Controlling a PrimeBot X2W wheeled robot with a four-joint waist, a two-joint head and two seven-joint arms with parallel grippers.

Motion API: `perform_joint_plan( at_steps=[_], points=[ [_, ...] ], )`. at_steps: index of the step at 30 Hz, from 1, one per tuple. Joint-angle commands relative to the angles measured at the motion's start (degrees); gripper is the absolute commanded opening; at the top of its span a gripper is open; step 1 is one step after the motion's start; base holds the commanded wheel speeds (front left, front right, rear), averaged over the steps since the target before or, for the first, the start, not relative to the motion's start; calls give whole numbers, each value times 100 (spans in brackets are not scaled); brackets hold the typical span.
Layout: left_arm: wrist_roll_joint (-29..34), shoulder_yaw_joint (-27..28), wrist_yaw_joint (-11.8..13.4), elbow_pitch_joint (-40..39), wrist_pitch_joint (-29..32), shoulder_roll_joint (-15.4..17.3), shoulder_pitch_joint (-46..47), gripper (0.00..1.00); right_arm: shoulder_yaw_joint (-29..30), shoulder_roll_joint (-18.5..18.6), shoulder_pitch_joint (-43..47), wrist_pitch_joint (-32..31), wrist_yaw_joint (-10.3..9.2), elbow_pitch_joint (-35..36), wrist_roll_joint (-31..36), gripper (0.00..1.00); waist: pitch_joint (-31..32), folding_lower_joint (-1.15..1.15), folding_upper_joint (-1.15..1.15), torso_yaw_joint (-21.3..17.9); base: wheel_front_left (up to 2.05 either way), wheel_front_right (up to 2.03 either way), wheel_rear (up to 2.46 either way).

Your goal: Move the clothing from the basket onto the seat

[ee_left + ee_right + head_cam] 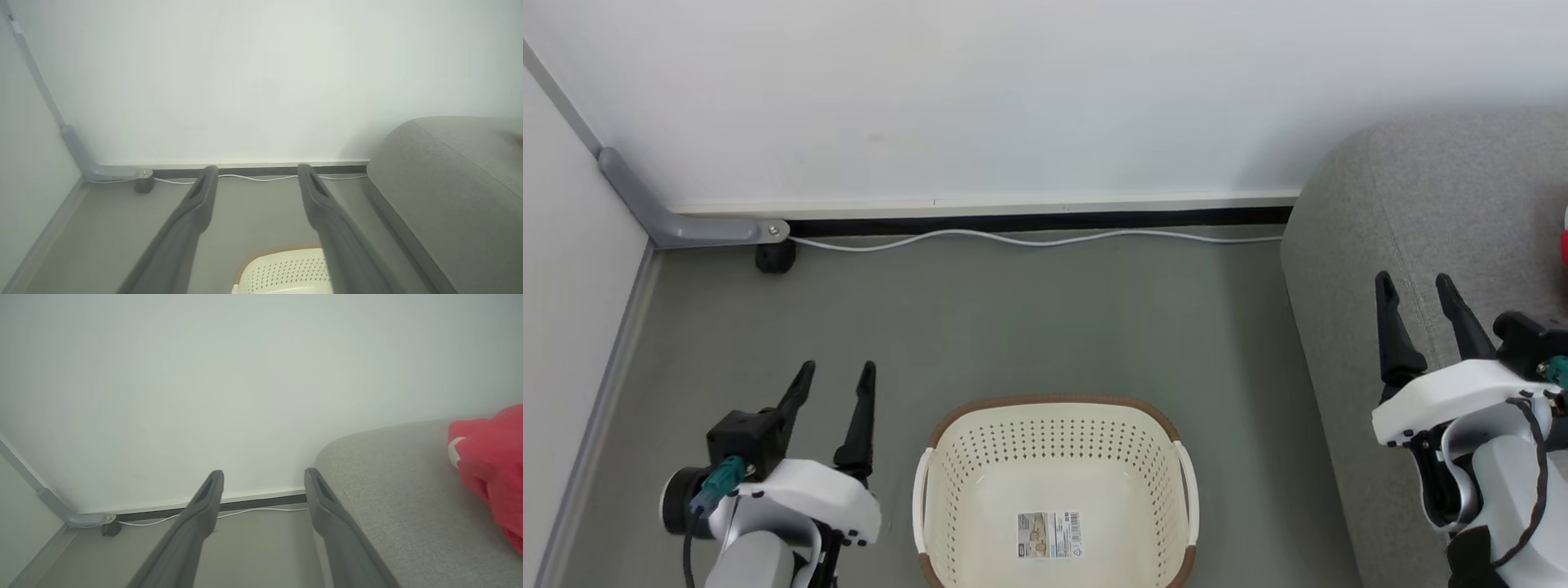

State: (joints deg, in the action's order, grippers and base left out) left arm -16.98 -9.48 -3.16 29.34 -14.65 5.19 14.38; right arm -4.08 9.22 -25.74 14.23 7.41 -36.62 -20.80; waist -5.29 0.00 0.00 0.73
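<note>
Clothing (494,457): one heap on seat (408,506); one basket (1054,441); left claw (838,367), right claw (1413,279) spread.

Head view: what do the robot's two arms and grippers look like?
Both match. The left gripper and right gripper each have two long, tapered black fingers on a white moulded wrist shell, with a black block carrying a teal plug and a thin black cable. The forearms behind are pale grey and rounded.

White cable (1029,238) along the skirting, grey panel leg, black caster (774,257).
</note>
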Motion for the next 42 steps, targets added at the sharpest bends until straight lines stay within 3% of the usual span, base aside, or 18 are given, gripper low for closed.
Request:
perform_joint_plan(
  at_steps=[1,15,26,42],
  points=[
    [106,361,87,-183,-35,138,-45,100,-101,-12,113,76,8,233,-37,100,181,0,0,89,0,0,0],
    [474,1376,-16,-619,-35,-46,-974,100,-239,-208,1084,76,8,1020,356,100,581,0,0,91,0,0,0],
    [584,1562,-206,-828,-35,-191,-1231,100,-313,-318,1406,76,8,972,597,100,621,0,0,-6,0,0,0],
    [568,1545,-220,-822,-35,-230,-1321,100,-321,-349,1371,76,8,835,639,100,598,0,0,-75,0,0,0]
  ],
)
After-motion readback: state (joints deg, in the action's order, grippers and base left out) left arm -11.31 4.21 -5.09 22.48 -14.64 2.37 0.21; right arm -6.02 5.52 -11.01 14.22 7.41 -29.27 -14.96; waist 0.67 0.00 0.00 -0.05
